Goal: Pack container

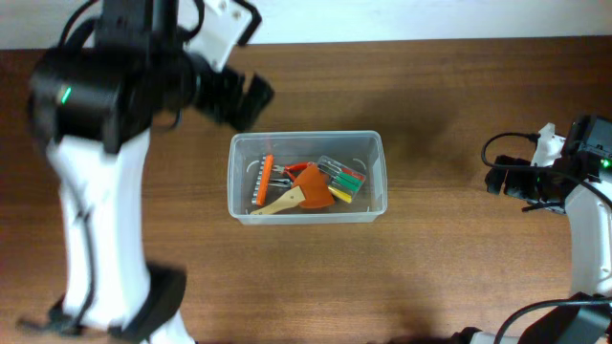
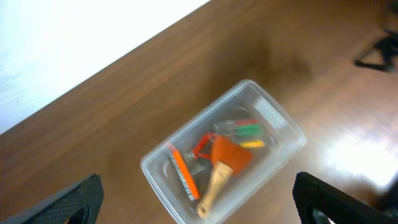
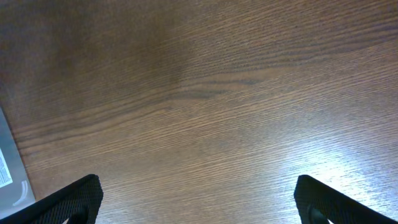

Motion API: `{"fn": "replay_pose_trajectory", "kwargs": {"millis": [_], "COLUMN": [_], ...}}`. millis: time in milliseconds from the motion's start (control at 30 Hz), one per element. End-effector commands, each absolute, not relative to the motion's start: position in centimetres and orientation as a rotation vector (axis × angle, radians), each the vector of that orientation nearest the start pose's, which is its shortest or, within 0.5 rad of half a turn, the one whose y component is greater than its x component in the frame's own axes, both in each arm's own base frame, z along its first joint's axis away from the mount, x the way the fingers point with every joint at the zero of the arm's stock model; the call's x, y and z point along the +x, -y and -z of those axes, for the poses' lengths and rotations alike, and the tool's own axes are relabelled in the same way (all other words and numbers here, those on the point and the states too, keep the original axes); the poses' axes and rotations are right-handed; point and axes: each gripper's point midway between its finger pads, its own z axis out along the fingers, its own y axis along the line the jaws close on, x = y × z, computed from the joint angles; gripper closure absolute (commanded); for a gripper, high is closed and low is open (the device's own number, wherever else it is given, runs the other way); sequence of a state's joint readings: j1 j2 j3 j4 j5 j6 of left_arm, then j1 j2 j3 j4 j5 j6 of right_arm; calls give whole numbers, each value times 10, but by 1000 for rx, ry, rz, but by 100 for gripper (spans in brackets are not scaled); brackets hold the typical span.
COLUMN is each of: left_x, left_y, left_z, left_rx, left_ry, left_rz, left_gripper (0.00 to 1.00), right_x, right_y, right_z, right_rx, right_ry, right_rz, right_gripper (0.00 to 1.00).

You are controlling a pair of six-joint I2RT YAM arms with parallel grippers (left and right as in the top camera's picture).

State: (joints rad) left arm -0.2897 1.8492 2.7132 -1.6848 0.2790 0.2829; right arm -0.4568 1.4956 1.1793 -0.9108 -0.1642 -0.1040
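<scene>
Worktop (image 1: 430,86), dark wood grain, carries 1 container and 2 arms. Far left: left arm (image 1: 96,191), white w/ black upper housing, reaches up & over toward the centre. The left gripper (image 1: 251,98) hangs in the air just off the container's upper-left corner, not touching it. Its wrist view shows 2 fingers (image 2: 74,202) at the bottom corners, spread wide, nothing btwn them, nothing held. Centre: container (image 1: 306,138), clear plastic, rectangular w/ rounded corners, sits flat on the worktop, long side running left-right, well apart from both arm bases. Inside, left to right: 1 orange toothed strip (image 1: 263,180) lying along the left end; 1 wooden-handled tool (image 1: 283,202) w/ a broad orange head, laid diagonally; 1 red looped piece (image 1: 298,170) beside it, type unclear; then a small cluster of slim tools (image 1: 346,182) w/ green, red & yellow handles, approx 3, exact no. can't tell. All lie loose on the bottom, overlapping. Far right: right arm (image 1: 588,220), white; right gripper (image 1: 505,179) well apart from the container, out at the right side. Its 2 fingers (image 3: 68,202) are also spread wide, only bare wood under them, nothing gripped.
</scene>
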Motion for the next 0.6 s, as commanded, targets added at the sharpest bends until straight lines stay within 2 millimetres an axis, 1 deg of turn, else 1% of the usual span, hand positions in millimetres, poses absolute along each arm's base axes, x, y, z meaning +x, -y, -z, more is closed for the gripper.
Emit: {"fn": "replay_pose_trajectory", "kwargs": {"millis": [0,67,100,233,367,467,567], "left_x": [294,272,249,213,180,164,156], "left_y": [136,130,126,116,102,94,91], "left_z": [-423,-410,-394,-368,-347,-345,-353], "left_rx": [712,712,713,644,554,465,445], "left_ry": [-2290,-2343,-2395,-2447,-2432,-2332,-2203], "left_rz": [254,223,239,282,319,369,393], "left_gripper": [1,1,1,1,1,1,1], "right_x": [313,313,313,313,312,313,313], "right_y": [122,122,122,122,122,122,122], "right_z": [-128,-128,-128,-128,-128,-128,-128], "right_rx": [458,458,458,458,458,458,458], "right_ry": [-2724,-2724,-2724,-2724,-2724,-2724,-2724], "right_rz": [-98,-98,-98,-98,-99,-98,-98], "right_gripper": [1,2,1,1,1,1,1]}}
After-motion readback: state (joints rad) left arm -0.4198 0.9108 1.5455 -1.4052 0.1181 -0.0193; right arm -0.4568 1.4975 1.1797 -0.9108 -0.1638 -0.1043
